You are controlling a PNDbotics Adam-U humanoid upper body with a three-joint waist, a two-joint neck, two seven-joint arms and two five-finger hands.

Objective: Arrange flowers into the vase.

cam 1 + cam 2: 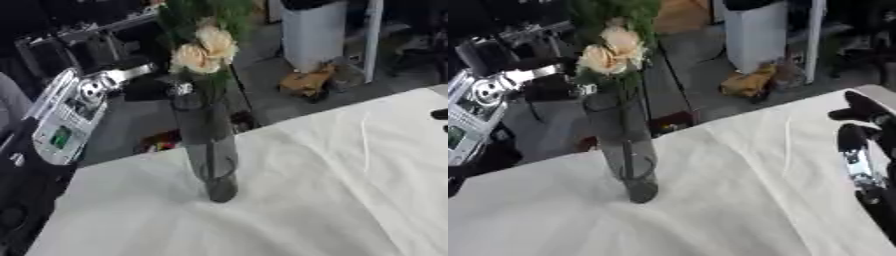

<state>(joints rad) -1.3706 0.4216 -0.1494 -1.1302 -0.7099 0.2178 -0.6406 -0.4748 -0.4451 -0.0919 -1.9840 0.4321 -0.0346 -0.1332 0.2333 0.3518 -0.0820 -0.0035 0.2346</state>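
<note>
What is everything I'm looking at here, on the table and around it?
Tall dark smoky glass vase: one, grey and see-through, upright on the table, left of centre.
Cream rose-like flowers: two blooms with green leaves above them, stems standing in the vase.
White cloth-covered table: one, fills the lower part of the views.
White box-shaped unit: one, on the floor beyond the table, upper right.
Small orange-brown object: one, on the floor below the white unit; too blurred to identify.
Robot's left arm: silver and black, at the left edge; its hand is reaching toward the vase.
Robot's right hand: black with silver, at the right edge over the table, holding nothing; fingers unclear.
</note>
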